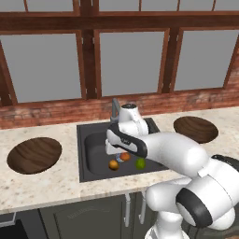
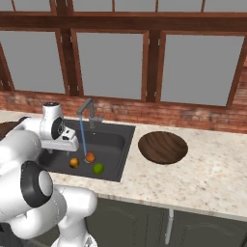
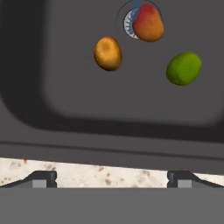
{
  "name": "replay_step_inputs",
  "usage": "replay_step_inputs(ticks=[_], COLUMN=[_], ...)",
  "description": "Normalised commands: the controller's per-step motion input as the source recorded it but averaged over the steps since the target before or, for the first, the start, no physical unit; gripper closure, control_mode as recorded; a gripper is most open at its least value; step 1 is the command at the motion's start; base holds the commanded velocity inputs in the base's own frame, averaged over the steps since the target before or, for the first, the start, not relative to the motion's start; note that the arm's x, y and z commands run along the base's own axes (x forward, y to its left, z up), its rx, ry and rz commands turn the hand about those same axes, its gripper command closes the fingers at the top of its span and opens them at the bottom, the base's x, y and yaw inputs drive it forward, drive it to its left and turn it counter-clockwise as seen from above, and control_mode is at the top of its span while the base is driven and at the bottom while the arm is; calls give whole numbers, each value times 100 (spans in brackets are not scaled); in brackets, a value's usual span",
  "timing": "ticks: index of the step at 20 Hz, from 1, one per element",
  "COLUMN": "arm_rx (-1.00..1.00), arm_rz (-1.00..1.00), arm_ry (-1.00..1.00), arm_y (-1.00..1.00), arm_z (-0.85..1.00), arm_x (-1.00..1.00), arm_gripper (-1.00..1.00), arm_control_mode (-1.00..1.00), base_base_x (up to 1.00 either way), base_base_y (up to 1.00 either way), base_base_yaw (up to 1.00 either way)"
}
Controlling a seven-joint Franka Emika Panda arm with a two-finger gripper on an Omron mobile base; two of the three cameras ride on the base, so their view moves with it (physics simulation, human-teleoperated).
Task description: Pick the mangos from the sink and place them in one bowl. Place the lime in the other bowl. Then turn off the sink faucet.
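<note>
Three fruits lie on the floor of the dark sink [image 1: 93, 154] [image 2: 113, 144]. The orange-yellow mango [image 1: 113, 164] [image 2: 74, 163] [image 3: 107, 53] lies on the left. The orange-red mango [image 1: 124, 157] [image 2: 90, 157] [image 3: 148, 22] sits on the drain, under the blue water stream from the faucet [image 1: 114, 108] [image 2: 87, 110]. To the right of them is the green lime [image 1: 140, 163] [image 2: 98, 168] [image 3: 183, 68]. My gripper [image 1: 110, 150] [image 2: 58, 147] [image 3: 111, 179] hangs open and empty above the sink's left part, clear of the fruits. One wooden bowl [image 1: 34, 155] stands left of the sink, the other bowl [image 1: 195, 129] [image 2: 163, 146] right of it.
The speckled stone counter [image 1: 46, 184] [image 2: 202, 178] runs around the sink. A brick ledge [image 1: 46, 114] and windows close off the back. Cabinet doors with handles [image 1: 127, 210] sit below the counter's front edge.
</note>
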Motion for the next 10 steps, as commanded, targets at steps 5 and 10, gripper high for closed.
replay_step_inputs(ticks=[5, 10], arm_rx=[-3, -2], arm_rz=[0, 0], arm_ry=[0, 1], arm_y=[0, 0], arm_z=[-16, -14], arm_x=[0, 6], arm_gripper=[-100, -100], arm_control_mode=[-100, -100], base_base_x=[0, 0], base_base_y=[0, 0], base_base_yaw=[0, 0])
